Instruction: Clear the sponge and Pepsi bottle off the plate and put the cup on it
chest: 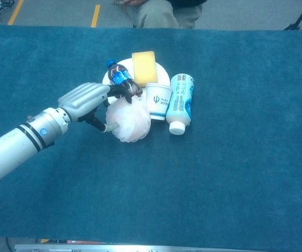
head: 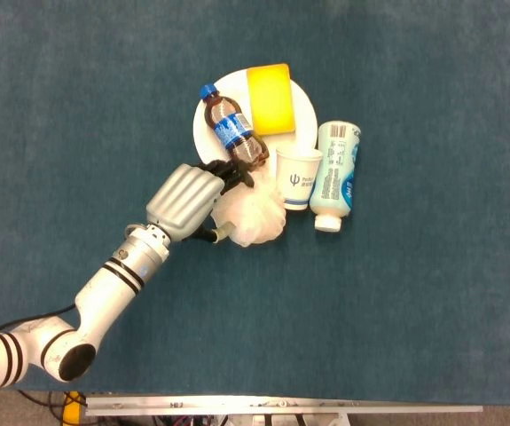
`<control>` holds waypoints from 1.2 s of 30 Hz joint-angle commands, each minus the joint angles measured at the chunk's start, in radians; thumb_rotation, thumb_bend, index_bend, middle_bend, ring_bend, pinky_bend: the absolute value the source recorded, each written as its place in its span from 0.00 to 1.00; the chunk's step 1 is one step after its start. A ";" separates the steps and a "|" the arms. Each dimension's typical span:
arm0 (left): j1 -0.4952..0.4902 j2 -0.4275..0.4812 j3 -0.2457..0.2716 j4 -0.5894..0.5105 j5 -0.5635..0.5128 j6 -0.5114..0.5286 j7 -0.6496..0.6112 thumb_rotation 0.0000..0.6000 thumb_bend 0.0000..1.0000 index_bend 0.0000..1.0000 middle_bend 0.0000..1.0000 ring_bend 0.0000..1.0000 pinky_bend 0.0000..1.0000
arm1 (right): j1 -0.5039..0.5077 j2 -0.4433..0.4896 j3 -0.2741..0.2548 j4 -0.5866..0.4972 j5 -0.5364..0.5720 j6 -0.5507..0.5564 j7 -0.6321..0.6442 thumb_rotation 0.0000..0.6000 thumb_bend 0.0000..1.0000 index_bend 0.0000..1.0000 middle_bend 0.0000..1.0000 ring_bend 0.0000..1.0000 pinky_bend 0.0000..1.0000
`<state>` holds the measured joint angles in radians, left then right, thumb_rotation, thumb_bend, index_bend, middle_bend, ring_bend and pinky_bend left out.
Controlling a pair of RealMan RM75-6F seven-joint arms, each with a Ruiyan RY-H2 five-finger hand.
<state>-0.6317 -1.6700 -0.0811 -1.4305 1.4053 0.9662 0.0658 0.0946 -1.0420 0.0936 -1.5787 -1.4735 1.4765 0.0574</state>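
Observation:
A white plate point(head: 207, 117) point(chest: 165, 72) holds a yellow sponge point(head: 269, 98) point(chest: 144, 67) and a Pepsi bottle point(head: 234, 138) point(chest: 122, 80) lying on its side, cap to the far left. A paper cup point(head: 297, 177) point(chest: 158, 101) lies on its side just off the plate's near right rim. My left hand point(head: 188, 200) point(chest: 85, 100) reaches in from the left. Its dark fingers bend over the bottle's base, and its thumb touches the left side of a white bath pouf point(head: 255, 217) point(chest: 132, 123). Nothing is lifted. My right hand is out of sight.
A pale blue lotion bottle point(head: 336, 175) point(chest: 179, 102) lies right of the cup, cap toward me. The pouf sits against the plate's near edge, between my hand and the cup. Blue cloth covers the table. A seated person is at the far edge.

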 commanded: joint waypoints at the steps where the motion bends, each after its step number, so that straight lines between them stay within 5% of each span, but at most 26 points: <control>1: 0.009 -0.033 0.008 0.031 0.025 0.030 -0.051 1.00 0.27 0.36 0.31 0.35 0.48 | 0.000 0.001 0.001 -0.003 0.001 -0.001 -0.002 1.00 0.06 0.33 0.40 0.26 0.28; 10: 0.028 -0.055 0.019 0.061 0.089 0.111 -0.171 1.00 0.30 0.53 0.55 0.62 0.67 | -0.002 0.003 0.004 -0.011 0.006 0.003 -0.006 1.00 0.06 0.33 0.40 0.26 0.28; 24: 0.113 0.239 0.148 -0.161 0.199 0.218 -0.163 1.00 0.31 0.55 0.61 0.65 0.68 | 0.005 0.001 0.002 -0.011 -0.006 -0.007 -0.006 1.00 0.06 0.33 0.40 0.26 0.28; 36: 0.200 0.431 0.232 -0.274 0.184 0.242 -0.106 1.00 0.31 0.54 0.61 0.64 0.68 | 0.025 -0.009 -0.002 -0.019 -0.019 -0.031 -0.025 1.00 0.06 0.33 0.40 0.26 0.28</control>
<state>-0.4382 -1.2483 0.1436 -1.6977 1.5941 1.2154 -0.0440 0.1200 -1.0509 0.0912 -1.5976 -1.4930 1.4449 0.0320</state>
